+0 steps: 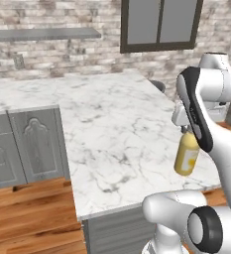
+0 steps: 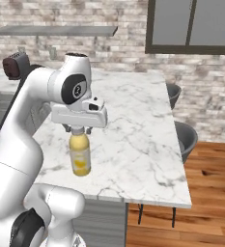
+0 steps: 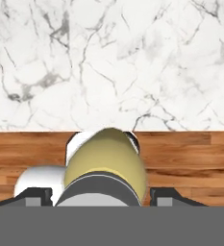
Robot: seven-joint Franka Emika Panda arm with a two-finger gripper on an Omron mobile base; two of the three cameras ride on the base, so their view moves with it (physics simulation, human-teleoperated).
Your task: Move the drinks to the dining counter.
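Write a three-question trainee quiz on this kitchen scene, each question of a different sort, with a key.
1. True or false: the gripper is shut on the cap end of the yellow bottle.
2. Multiple choice: in the base views, what lies under the bottle? A) wooden floor B) dining counter C) a stool seat
3. Fill in: in the right base view, two dark ____ stand beside the counter's right edge.

Key
1. True: the fingers flank the bottle's top, and the bottle hangs upright from the hand.
2. B: the bottle sits over the marble slab near its front edge; whether it touches is unclear.
3. stools
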